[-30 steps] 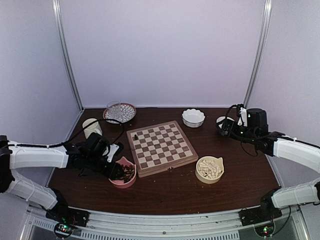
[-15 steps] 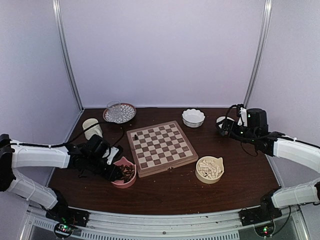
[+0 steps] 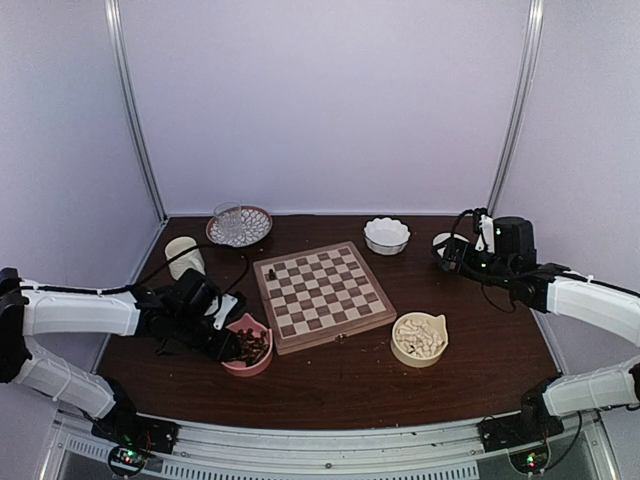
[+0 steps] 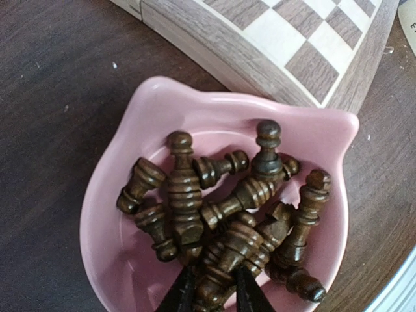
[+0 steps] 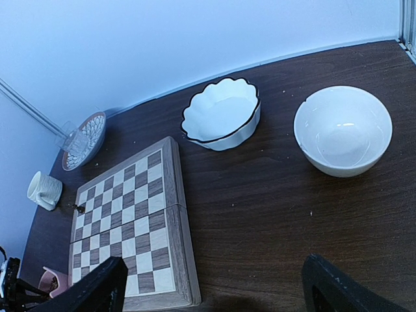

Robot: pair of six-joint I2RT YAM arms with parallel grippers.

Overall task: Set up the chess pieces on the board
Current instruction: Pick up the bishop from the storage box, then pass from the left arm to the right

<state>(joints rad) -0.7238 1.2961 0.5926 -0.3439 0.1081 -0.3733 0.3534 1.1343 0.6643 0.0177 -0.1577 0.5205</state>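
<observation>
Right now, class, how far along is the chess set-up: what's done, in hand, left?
Done: one lone piece stands on the board. In hand: the left tool pinches a dark piece in the pink bowl; the right tool hangs open, away. Left: the other dark pieces there and the cream pieces in the yellow bowl.

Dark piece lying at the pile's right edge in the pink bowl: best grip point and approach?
Pinch the dark piece across its slim stem below the knobbed head, from straight above. It lies atop the pile beside the pink bowl wall, so only its top is exposed.
</observation>
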